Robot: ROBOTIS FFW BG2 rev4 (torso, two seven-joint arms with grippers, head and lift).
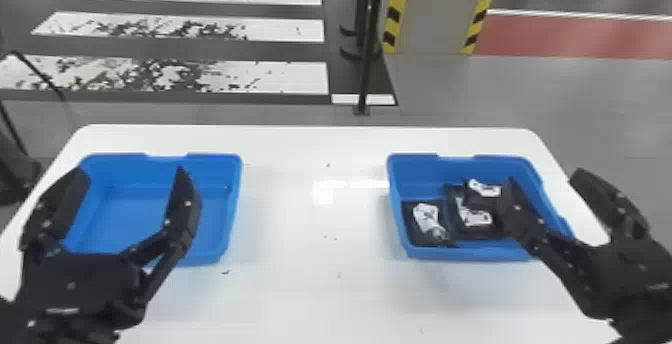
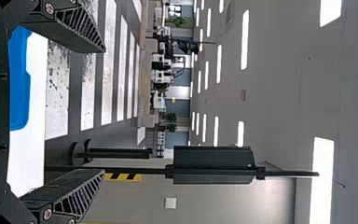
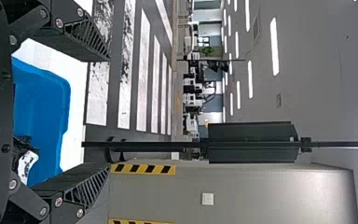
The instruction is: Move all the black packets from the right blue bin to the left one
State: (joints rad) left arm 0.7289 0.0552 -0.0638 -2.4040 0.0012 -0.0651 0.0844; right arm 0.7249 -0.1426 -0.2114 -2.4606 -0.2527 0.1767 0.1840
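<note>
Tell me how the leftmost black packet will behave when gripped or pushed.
The leftmost packet looks thin and uneven-edged, so it may fold when pinched. Lying broad and low in the right blue bin, it would probably slide rather than roll.

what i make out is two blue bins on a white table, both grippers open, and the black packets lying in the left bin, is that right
Not quite: in the head view the black packets lie in the right blue bin, not the left blue bin. The white table holds both, and the left gripper and right gripper are open.
</note>
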